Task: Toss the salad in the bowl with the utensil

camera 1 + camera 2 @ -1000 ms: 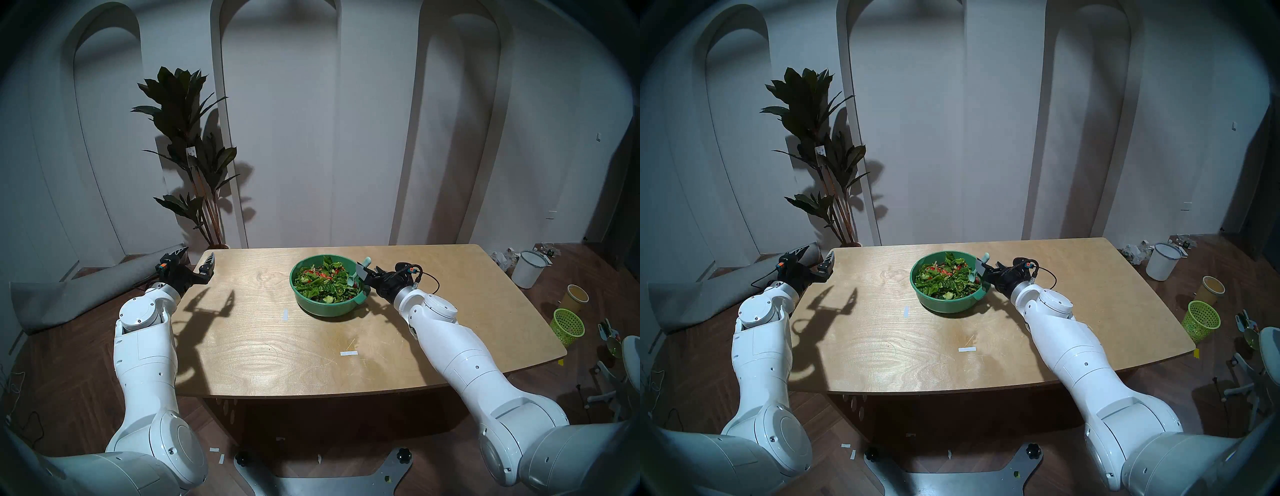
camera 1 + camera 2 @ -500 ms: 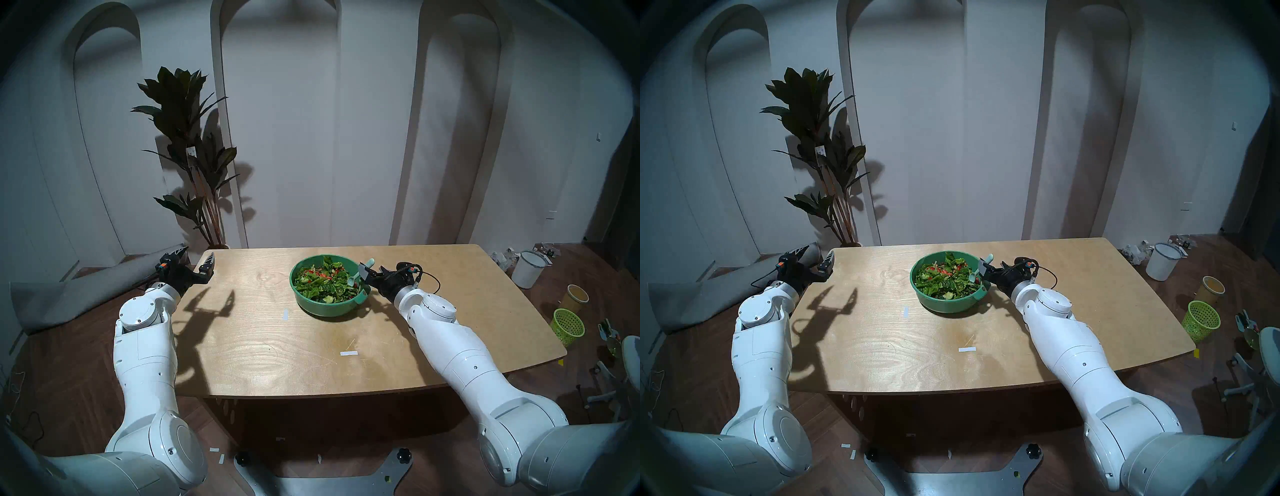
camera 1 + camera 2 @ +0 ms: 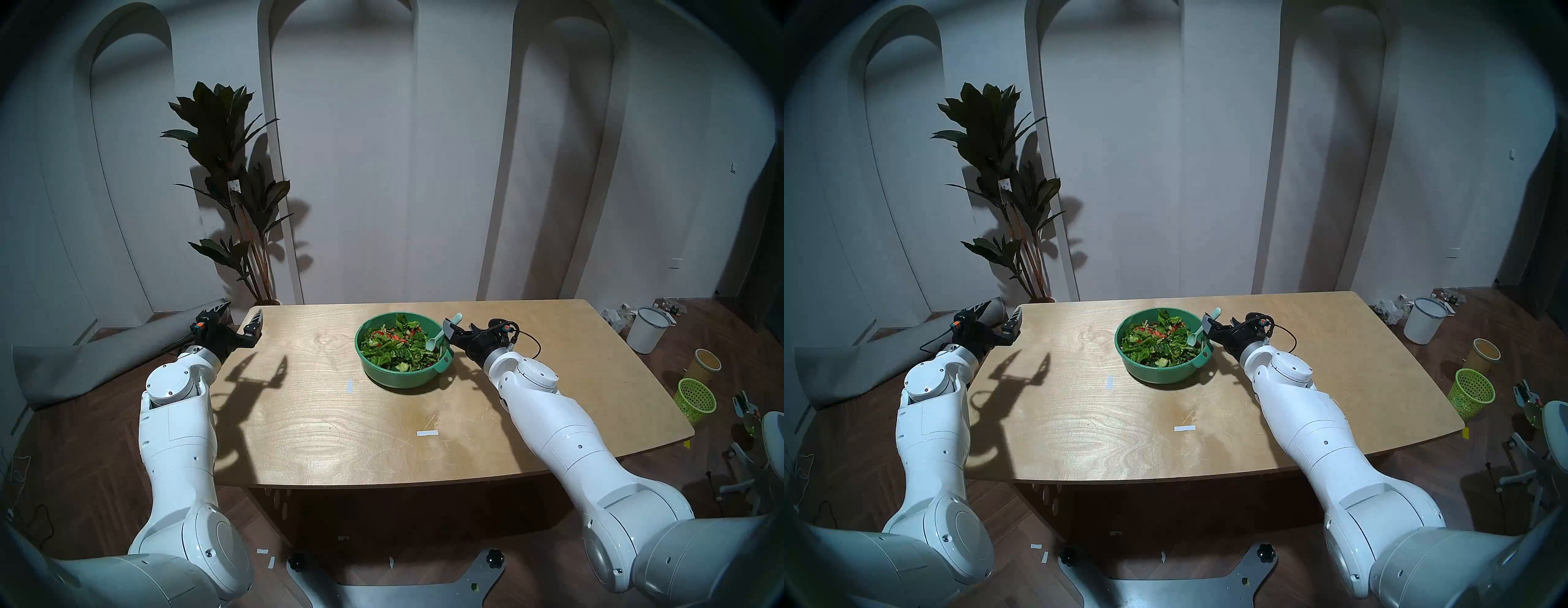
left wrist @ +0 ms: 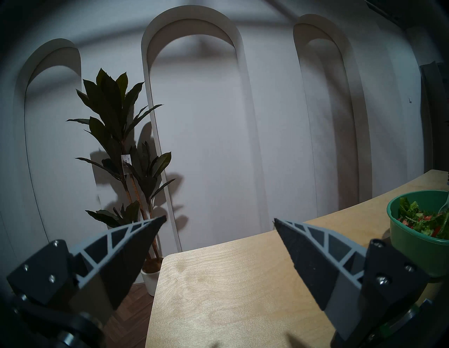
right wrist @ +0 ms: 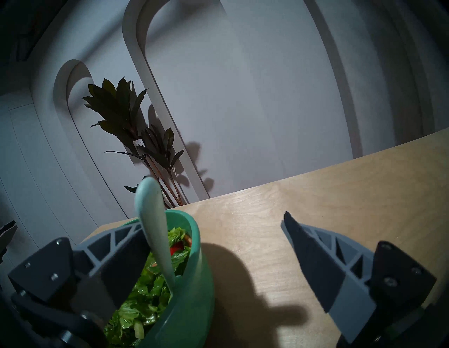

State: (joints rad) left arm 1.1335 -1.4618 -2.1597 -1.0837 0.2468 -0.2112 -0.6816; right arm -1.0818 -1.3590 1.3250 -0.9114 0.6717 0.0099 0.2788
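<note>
The green bowl (image 3: 396, 378) stands on the table's far middle, filled with salad (image 3: 396, 344) of leafy greens and red pieces. The pale mint spoon (image 3: 441, 335), the utensil, leans on the bowl's right rim, head in the salad, handle pointing up and right. My right gripper (image 3: 452, 335) is open just right of the bowl. In the right wrist view the spoon (image 5: 151, 218) rises beside the left finger, and the other finger stands far off over bare wood. My left gripper (image 3: 239, 316) hangs open and empty at the table's far left corner; its wrist view shows the bowl (image 4: 413, 247) at the right edge.
The wooden table (image 3: 318, 424) carries two white tape strips (image 3: 427, 433). A potted plant (image 3: 237, 191) stands behind the far left corner. On the floor to the right are a white bucket (image 3: 647, 329), a yellow cup (image 3: 706, 363) and a lime mesh basket (image 3: 695, 399).
My right gripper has opened and drawn back a little to the right. The spoon has tipped from more upright to leaning on the bowl's rim. The left arm has not moved.
</note>
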